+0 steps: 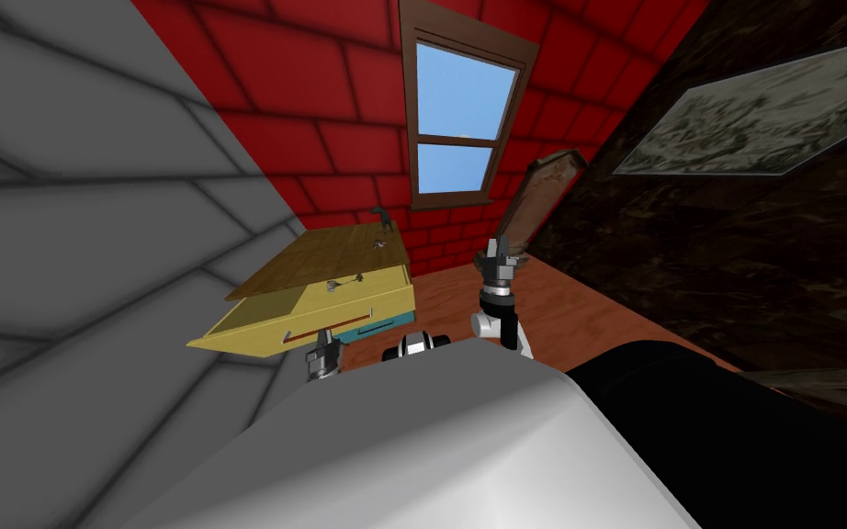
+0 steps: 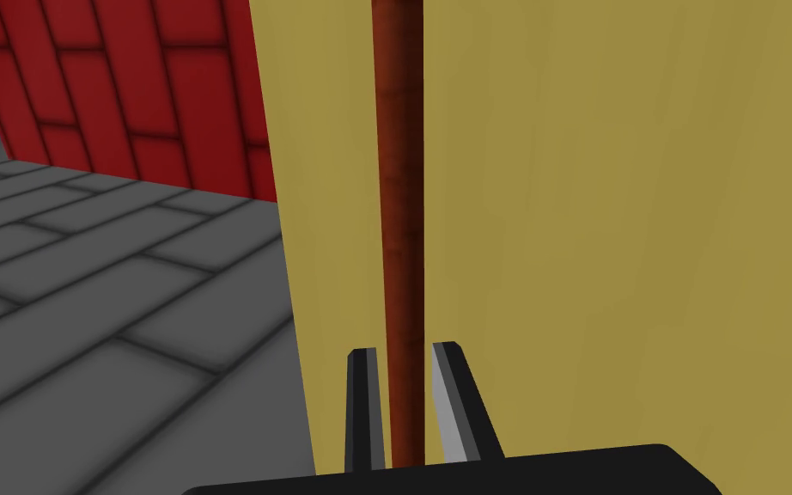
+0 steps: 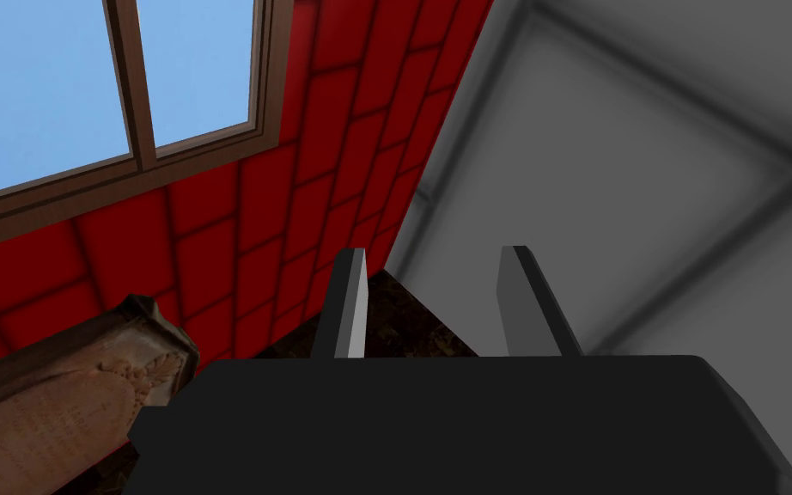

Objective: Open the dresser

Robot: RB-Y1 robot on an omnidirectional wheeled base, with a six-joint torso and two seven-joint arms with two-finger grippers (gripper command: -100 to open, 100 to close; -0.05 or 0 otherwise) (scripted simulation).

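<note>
The dresser (image 1: 357,253) stands against the grey wall, with a brown wooden top. Its yellow top drawer (image 1: 307,326) is pulled well out toward me, and a blue drawer front (image 1: 385,326) below it stays in. A thin reddish-brown handle bar (image 2: 399,215) runs across the yellow drawer front (image 2: 626,258). My left gripper (image 2: 403,404) is shut on that handle, one finger on each side; in the head view the left gripper (image 1: 322,358) sits just under the drawer front. My right gripper (image 3: 433,301) stands open and holds nothing, raised at mid-room (image 1: 500,257).
Small dark objects (image 1: 378,243) lie on the dresser top. A window (image 1: 463,115) is set in the red brick wall. A framed board (image 1: 536,197) leans by the dark right wall, above the brown floor (image 1: 578,321).
</note>
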